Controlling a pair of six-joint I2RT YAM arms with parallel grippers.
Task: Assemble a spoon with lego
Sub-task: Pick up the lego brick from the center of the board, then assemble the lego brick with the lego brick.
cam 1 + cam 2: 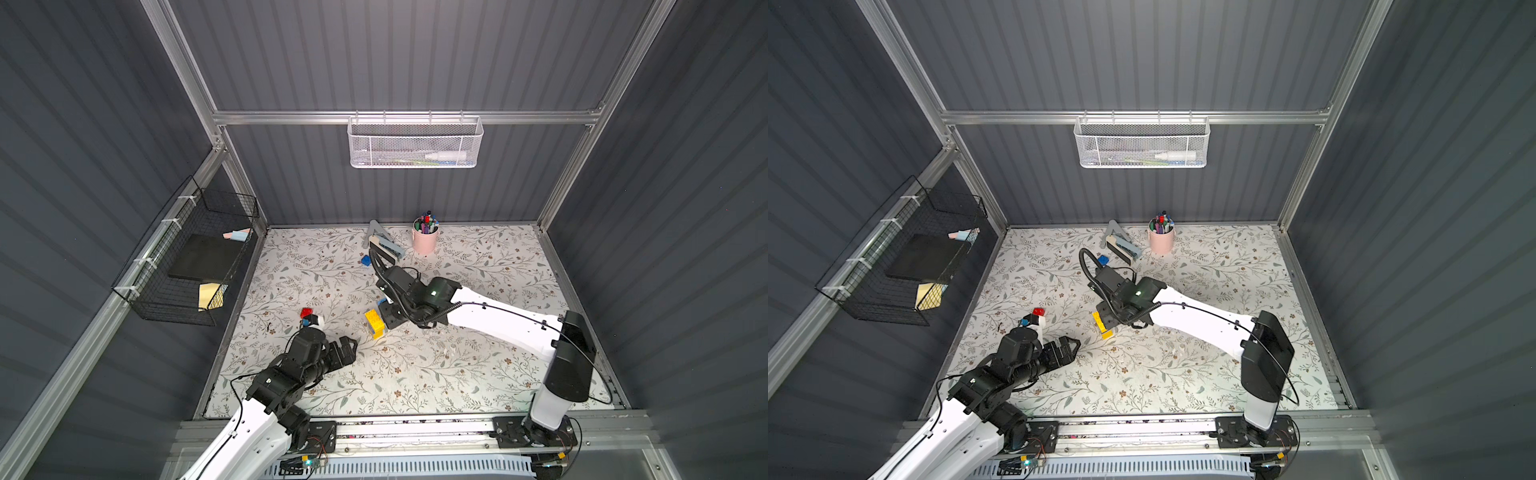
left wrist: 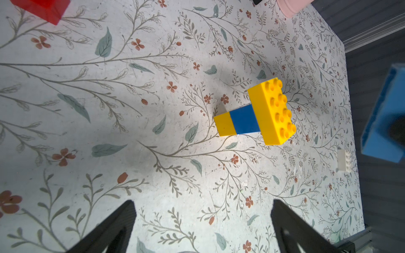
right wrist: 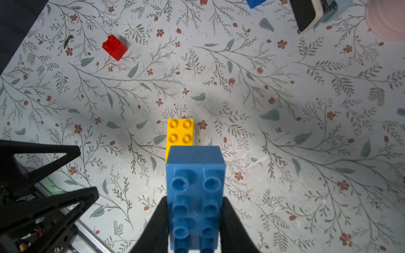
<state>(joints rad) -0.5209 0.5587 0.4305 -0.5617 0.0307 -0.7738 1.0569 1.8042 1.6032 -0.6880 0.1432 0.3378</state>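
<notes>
The half-built spoon (image 3: 180, 131), a yellow-and-blue stack, stands on the worktop (image 3: 285, 131) just ahead of and below my right pincer (image 3: 195, 210), which is clenched on a light blue brick (image 3: 195, 175). My left pincer (image 2: 203, 203) hangs released, facing the stack from nearby. Widening the spoon's end looks to be the step in hand. Next, I judge, the brick must line up over the yellow studs before I press down.

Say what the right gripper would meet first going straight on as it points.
Probably the yellow top brick of the stack: the right gripper, shut on a blue brick, points at it, so the held brick would touch first. Depth is unclear.
</notes>
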